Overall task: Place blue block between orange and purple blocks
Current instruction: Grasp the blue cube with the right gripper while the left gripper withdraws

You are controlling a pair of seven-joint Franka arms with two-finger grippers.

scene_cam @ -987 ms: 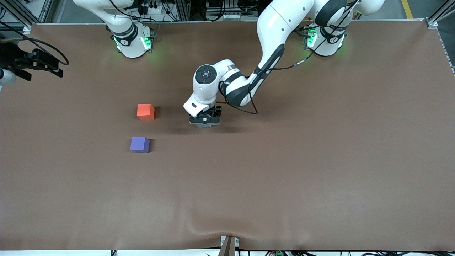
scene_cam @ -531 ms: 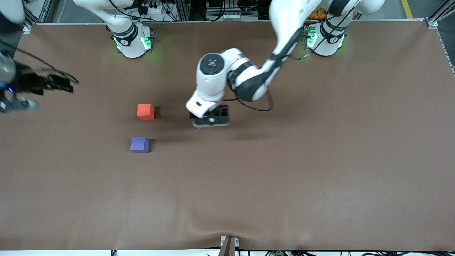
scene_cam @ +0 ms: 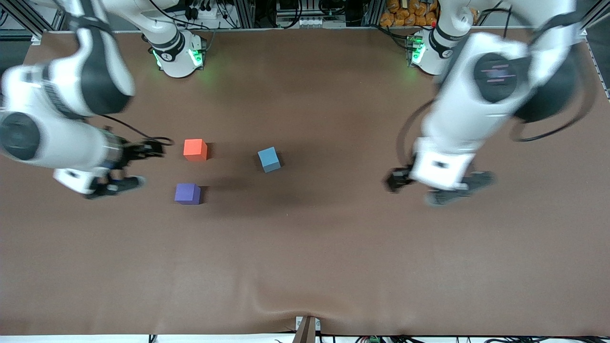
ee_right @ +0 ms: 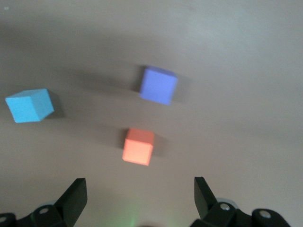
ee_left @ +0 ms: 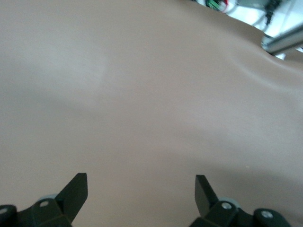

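Blurring both grippers, right gripper (scene_cam: pixel 125 164) and left gripper (scene_cam: pixel 438 186) show wide jaws.

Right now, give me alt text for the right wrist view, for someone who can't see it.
Three small cubes sit apart on a brown table: the orange block closest to the camera, the purple block past it, and the blue block off to one side. The right gripper has its dark fingers open, holding nothing.
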